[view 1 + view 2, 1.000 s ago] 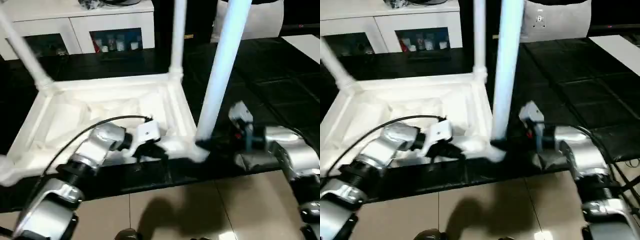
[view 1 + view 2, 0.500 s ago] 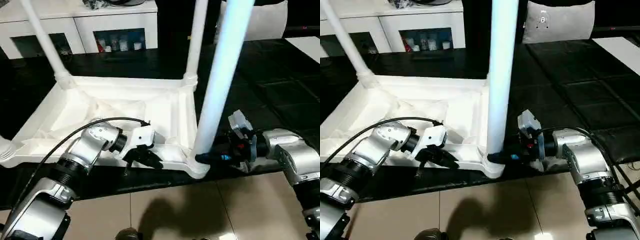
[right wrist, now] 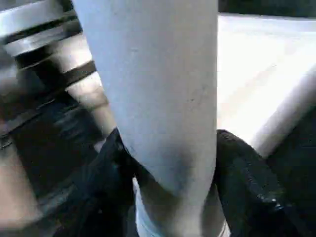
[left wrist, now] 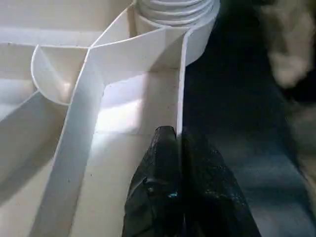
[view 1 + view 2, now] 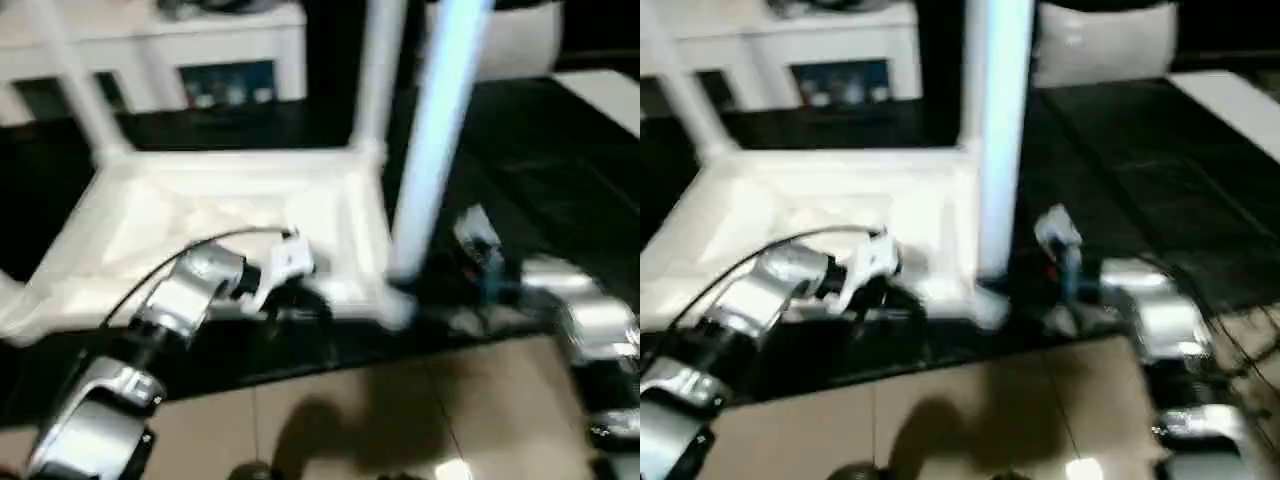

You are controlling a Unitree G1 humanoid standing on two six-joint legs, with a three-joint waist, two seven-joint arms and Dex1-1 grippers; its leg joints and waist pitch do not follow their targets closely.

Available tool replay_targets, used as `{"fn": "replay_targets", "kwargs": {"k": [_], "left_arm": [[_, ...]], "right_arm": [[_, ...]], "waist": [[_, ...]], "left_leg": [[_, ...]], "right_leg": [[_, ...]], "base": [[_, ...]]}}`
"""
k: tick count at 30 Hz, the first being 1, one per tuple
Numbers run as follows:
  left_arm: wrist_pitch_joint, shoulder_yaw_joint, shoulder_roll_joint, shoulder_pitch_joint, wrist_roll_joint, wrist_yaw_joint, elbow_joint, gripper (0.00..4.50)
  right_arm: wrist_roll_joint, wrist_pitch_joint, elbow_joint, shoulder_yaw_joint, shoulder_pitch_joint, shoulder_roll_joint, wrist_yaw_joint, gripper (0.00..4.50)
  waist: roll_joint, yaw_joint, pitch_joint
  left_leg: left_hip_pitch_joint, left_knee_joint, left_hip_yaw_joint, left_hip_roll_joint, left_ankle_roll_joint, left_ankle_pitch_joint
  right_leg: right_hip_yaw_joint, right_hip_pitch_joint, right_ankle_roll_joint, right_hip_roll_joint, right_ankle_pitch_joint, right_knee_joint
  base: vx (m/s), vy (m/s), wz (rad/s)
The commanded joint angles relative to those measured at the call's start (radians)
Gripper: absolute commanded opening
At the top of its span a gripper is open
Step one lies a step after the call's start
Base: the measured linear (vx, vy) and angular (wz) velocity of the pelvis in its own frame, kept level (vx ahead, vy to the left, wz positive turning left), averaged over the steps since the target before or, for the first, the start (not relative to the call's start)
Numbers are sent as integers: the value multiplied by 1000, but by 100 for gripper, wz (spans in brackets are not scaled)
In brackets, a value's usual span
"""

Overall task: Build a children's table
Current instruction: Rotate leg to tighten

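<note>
The children's table (image 5: 220,215) lies upside down on the black surface (image 5: 560,170), legs rising; the left gripper (image 4: 177,143) has its jaws pinched on the near rim; the right gripper (image 3: 168,163) has its jaws clasping the near-right leg (image 5: 430,150).

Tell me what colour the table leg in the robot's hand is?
White leg, best in the right wrist view.
</note>
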Motion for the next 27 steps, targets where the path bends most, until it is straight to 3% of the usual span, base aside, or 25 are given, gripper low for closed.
{"fn": "replay_targets", "kwargs": {"k": [1, 3, 6, 7, 13, 14, 20, 27], "left_arm": [[52, 9, -113, -36, -40, 97, -48, 0], [82, 21, -158, -43, -34, 172, -41, 0], [108, 28, -219, -48, -29, 252, -46, 0], [112, 28, -229, -47, -28, 259, -53, 0], [97, 17, -203, -40, 4, 261, -74, 0], [86, 15, -193, -38, 8, 256, -71, 0], [19, -1, -133, -34, 26, 208, -51, 0], [-111, -48, -12, -22, 25, 24, -33, 0]], "right_arm": [[-28, 58, 61, 24, -49, 98, -195, 200], [-53, 59, 110, 8, -89, 138, -313, 200], [-56, 15, 181, -24, -141, 186, -404, 200], [-57, -1, 185, -26, -146, 192, -402, 255], [-69, -36, 136, -20, -128, 178, -348, 313], [-71, -44, 133, -18, -122, 168, -341, 313], [-51, -60, 99, -28, -82, 101, -257, 361], [-45, -106, 47, -6, -17, -64, -24, 419]], "waist": [[-17, -1, -65], [-17, -17, -63], [-18, -24, -66], [-17, -22, -67], [-15, -13, -76], [-12, -11, -75], [-11, 4, -70], [-7, 32, -73]], "left_leg": [[-3, -69, -15, 30, 35, -133], [-1, -67, -13, 25, 38, -143], [-4, -62, -11, 21, 65, -117], [-5, -61, -10, 22, 79, -104], [-7, -56, -12, 30, 139, -33], [-8, -55, -11, 30, 147, -41], [-3, -59, -10, 34, 129, -84], [-2, -56, -10, 39, 133, -75]], "right_leg": [[48, 64, -173, -72, -301, -84], [46, 61, -179, -72, -312, -91], [47, 65, -179, -71, -287, -94], [48, 65, -186, -71, -260, -90], [50, 67, -245, -67, -51, -64], [49, 65, -247, -68, -51, -66], [51, 63, -233, -70, -113, -72], [52, 61, -233, -71, -68, -63]], "base": [[0, 0, 0], [0, 0, 0], [0, 0, 0], [0, 0, 0], [0, 0, 0], [0, 0, 0], [0, 0, 0], [0, 0, 0]]}}
